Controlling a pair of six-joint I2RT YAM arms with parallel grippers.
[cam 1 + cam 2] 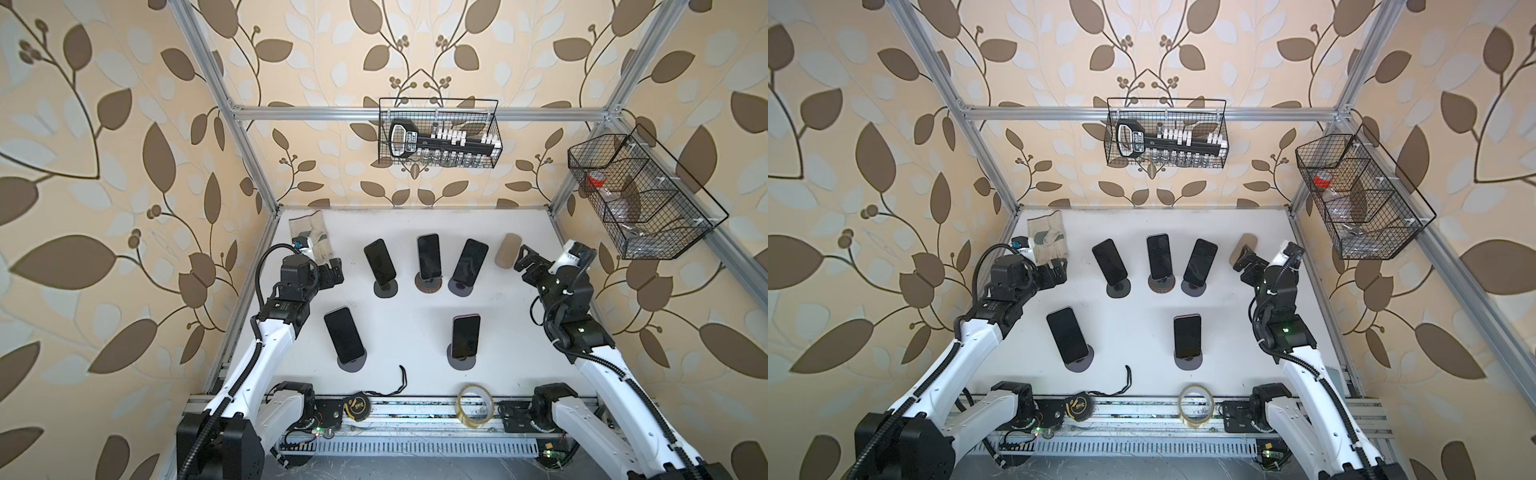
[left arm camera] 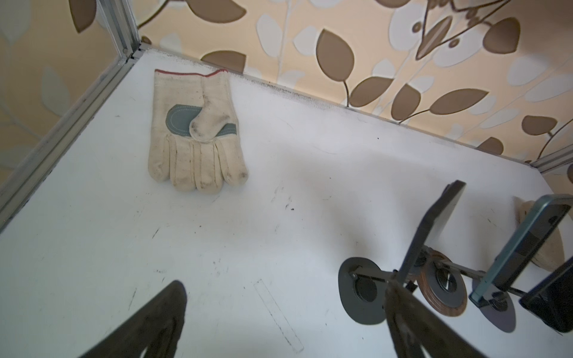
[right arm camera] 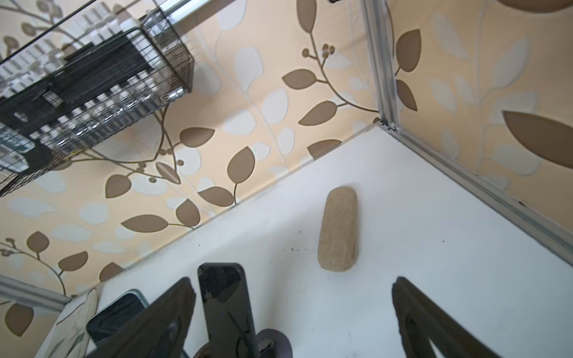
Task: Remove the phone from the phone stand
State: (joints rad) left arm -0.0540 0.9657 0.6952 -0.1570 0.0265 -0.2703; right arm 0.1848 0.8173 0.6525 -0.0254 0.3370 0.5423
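Phone (image 1: 470,261) right of frame centre, nearest your right gripper (image 1: 520,259): fingers apart, empty; left gripper (image 1: 336,270) likewise. Pinch long edges, lift along stand (image 1: 459,287) tilt.

right gripper (image 3: 293,283): jaws wide | tan oblong fabric case (image 3: 338,229): lying flat (touching nothing) | glossy black phone (image 3: 224,307): upright at round dark stand (image 3: 276,341)

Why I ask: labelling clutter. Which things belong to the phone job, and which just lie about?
Job: back-left phone, back-middle phone, back-right phone, front-left phone, front-right phone, each on a stand; left gripper, right gripper, both open, empty.
Lying about: glove, tan case, tape measure, tape roll, back basket, side basket.
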